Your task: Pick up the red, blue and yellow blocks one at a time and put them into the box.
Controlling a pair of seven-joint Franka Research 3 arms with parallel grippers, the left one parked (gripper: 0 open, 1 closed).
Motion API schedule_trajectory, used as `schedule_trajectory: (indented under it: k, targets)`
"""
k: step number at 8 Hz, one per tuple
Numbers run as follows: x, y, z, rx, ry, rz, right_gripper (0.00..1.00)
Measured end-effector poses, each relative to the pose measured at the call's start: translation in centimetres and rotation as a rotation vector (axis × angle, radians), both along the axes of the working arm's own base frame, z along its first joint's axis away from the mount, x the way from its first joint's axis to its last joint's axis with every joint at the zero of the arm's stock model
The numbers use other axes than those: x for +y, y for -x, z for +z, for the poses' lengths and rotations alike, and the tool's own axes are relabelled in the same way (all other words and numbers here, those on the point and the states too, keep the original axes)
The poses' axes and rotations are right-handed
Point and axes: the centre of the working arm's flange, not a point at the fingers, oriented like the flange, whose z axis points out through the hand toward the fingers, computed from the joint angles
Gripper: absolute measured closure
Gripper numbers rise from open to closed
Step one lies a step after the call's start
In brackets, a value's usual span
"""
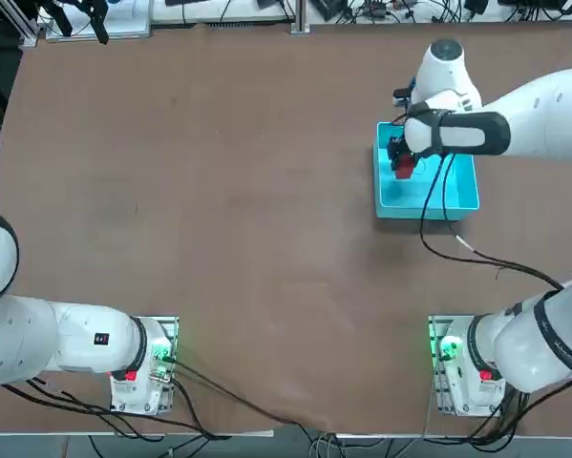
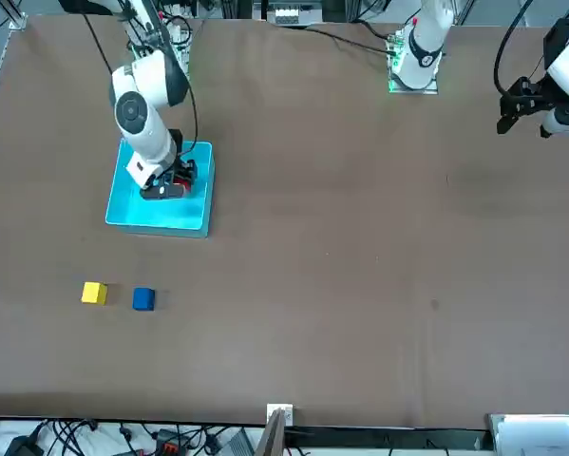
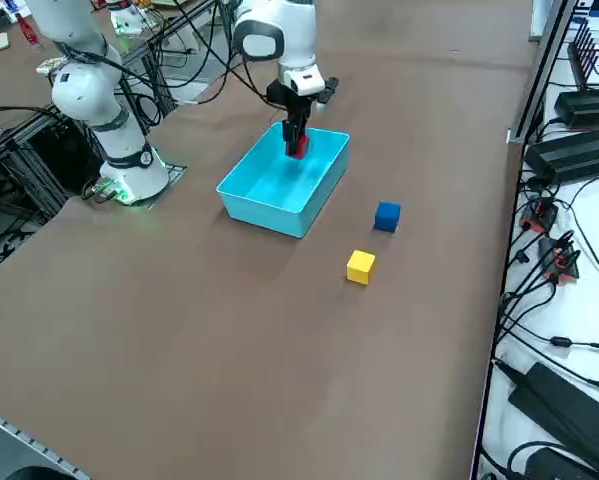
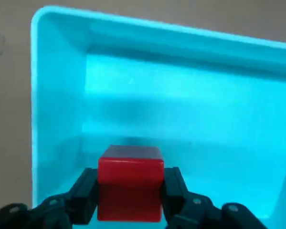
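A: Where is the right end effector [image 4: 129, 200]?

B: Over the shallow bright cyan square box [image 1: 457, 196], which sits in the upper right of the top view and the upper left of the front view. The black fingers [image 4: 85, 191] are clamped on the two sides of the small red cube [image 4: 130, 188], so it is gripping that block.

A: Is the red cube down on the box floor?

B: No, it is held above the floor. In the wrist view it sits between the fingers with the cyan floor and walls behind it. In the right side view the red cube [image 3: 297, 146] shows at the tip of the end effector [image 3: 295, 140], inside the outline of the box [image 3: 269, 210], near the wall farthest from that camera.

A: And the other two blocks?

B: Both are on the brown counter [image 2: 360, 237], outside the box. In the front view the small yellow cube [image 2: 94, 293] lies in the lower left of the frame, with the small blue cube [image 2: 143, 299] just to its right, close but apart. In the right side view the blue cube [image 3: 386, 216] is right of the box and the yellow cube [image 3: 360, 266] is below it.
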Motion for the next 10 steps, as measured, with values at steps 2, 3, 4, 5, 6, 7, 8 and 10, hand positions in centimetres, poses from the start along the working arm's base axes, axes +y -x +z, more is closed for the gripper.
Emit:
schedule_trajectory:
  k: [2,3,4,5,6,7,8,10]
  targets:
    - [0.7,0.3,-0.7,0.008,0.005,0.015,0.01]
    - [0.7,0.3,-0.6,0.006,0.004,0.015,0.00]
    - [0.7,0.1,-0.2,-0.002,0.000,0.014,0.00]
    - [0.7,-0.5,0.8,-0.018,-0.007,0.009,0.00]
    - [0.2,-1.7,2.7,-0.036,-0.015,0.001,0.00]
    - [-1.5,-4.0,5.4,-0.046,-0.021,0.003,0.00]
    - [-4.3,-7.0,8.2,-0.053,-0.025,0.008,0.00]
    - [-10.8,-13.8,10.8,-0.093,-0.022,0.018,0.00]
